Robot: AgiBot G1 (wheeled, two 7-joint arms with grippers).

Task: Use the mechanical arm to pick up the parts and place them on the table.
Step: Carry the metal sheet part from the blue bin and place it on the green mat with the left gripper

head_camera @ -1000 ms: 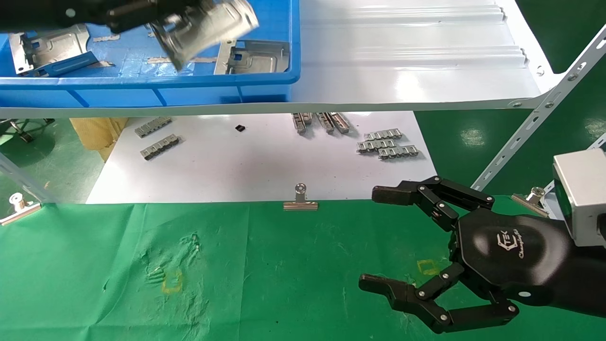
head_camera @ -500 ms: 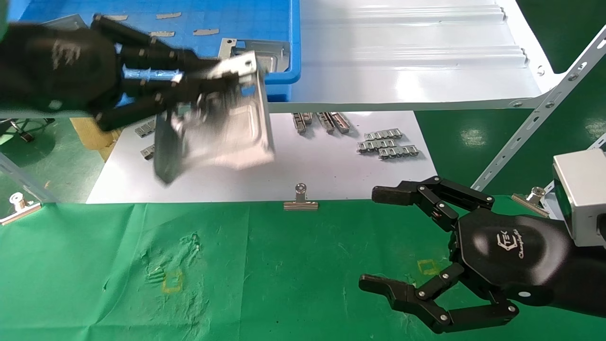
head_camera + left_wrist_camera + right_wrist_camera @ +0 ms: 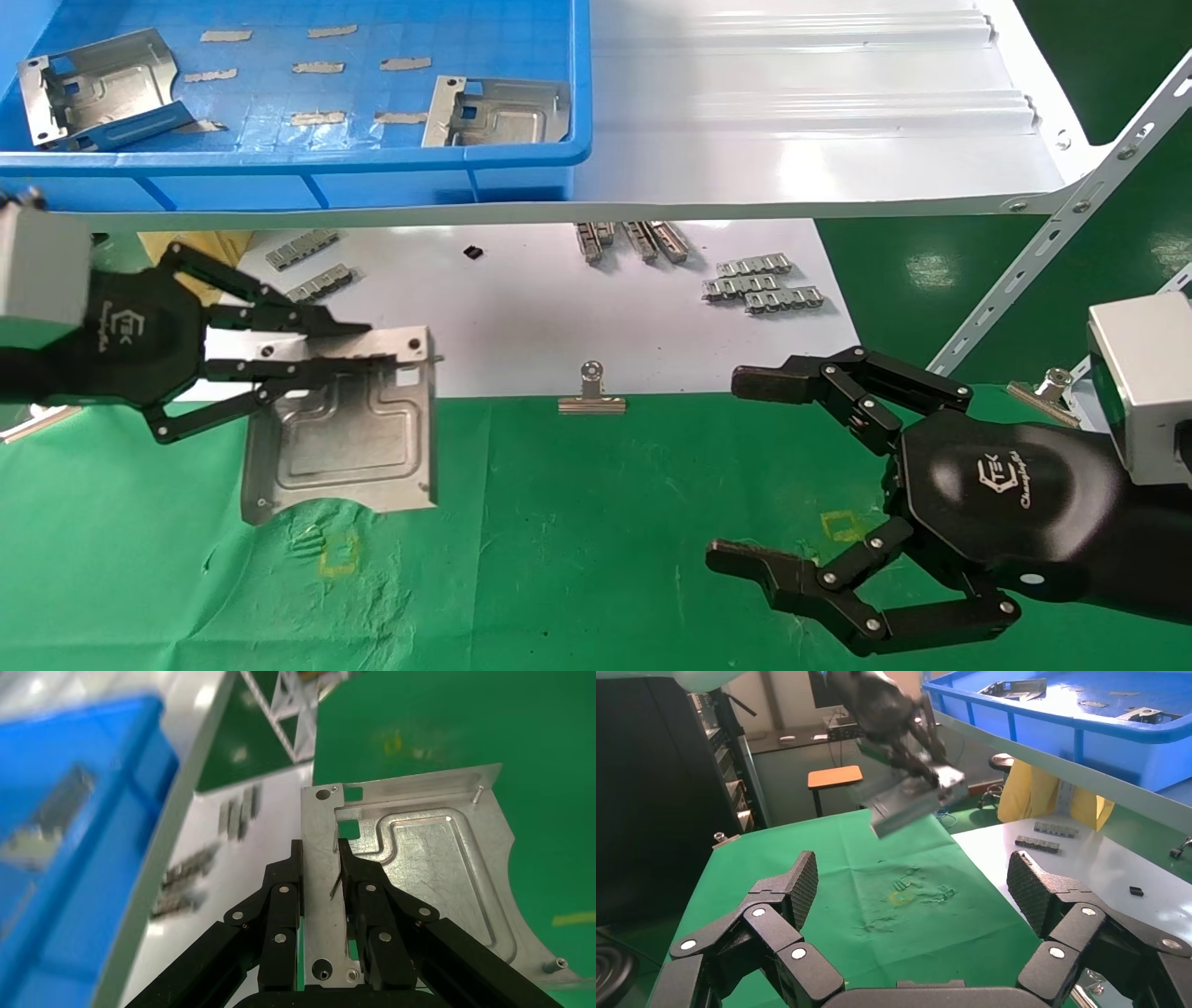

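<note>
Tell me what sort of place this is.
Probably a factory workbench or robot test cell: a blue bin of stamped metal parts on a white shelf, a green-clothed table, and the left gripper carrying a part.

**Bystanders around the work area**

A blue plastic bin (image 3: 372,182) is set on a glossy white ribbed shelf (image 3: 792,121). Below it, a flat white sheet (image 3: 521,317) is strewn with grey notched metal strips (image 3: 764,284), with more strips (image 3: 312,270) near its opposite edge and a small black chip (image 3: 473,252) between. A silver binder clip (image 3: 591,391) is clamped at the sheet's front edge. An orange-topped stool (image 3: 835,778) is seen well behind.
</note>
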